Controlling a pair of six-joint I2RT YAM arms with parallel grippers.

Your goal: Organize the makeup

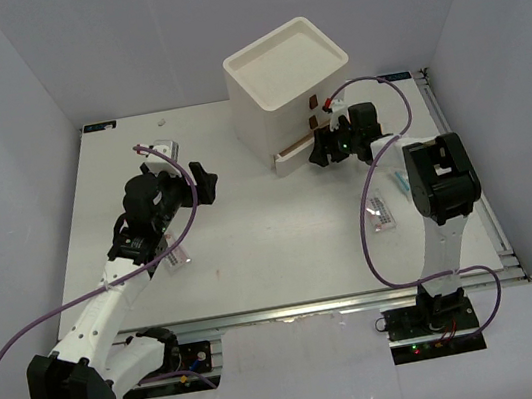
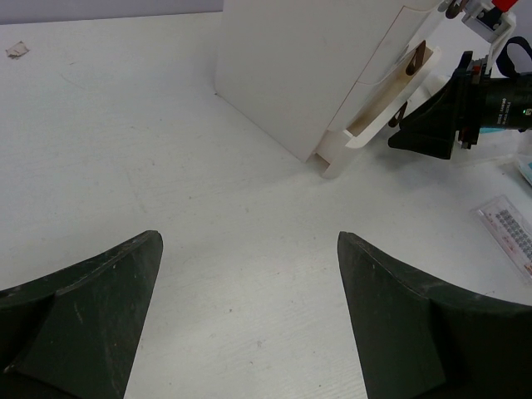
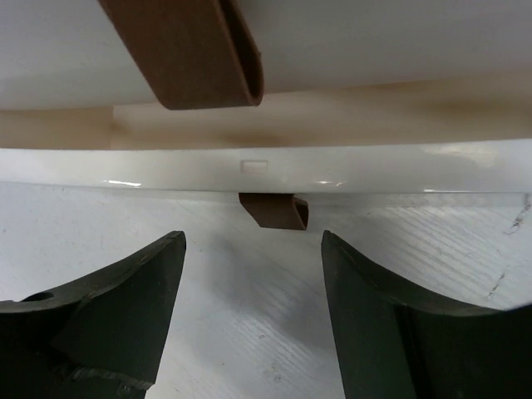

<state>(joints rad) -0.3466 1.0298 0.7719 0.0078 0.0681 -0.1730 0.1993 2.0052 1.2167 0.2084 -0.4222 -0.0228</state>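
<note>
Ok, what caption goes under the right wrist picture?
Open right gripper facing the brown loop handle of a white plastic drawer that stands slightly open.

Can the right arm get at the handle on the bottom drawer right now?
Probably yes: the right claw is open and roughly lined up with the bottom drawer's brown handle, with nothing between them.

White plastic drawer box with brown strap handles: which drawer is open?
The white bottom drawer, pulled partly out in front of the right gripper; those above sit closed.
</note>
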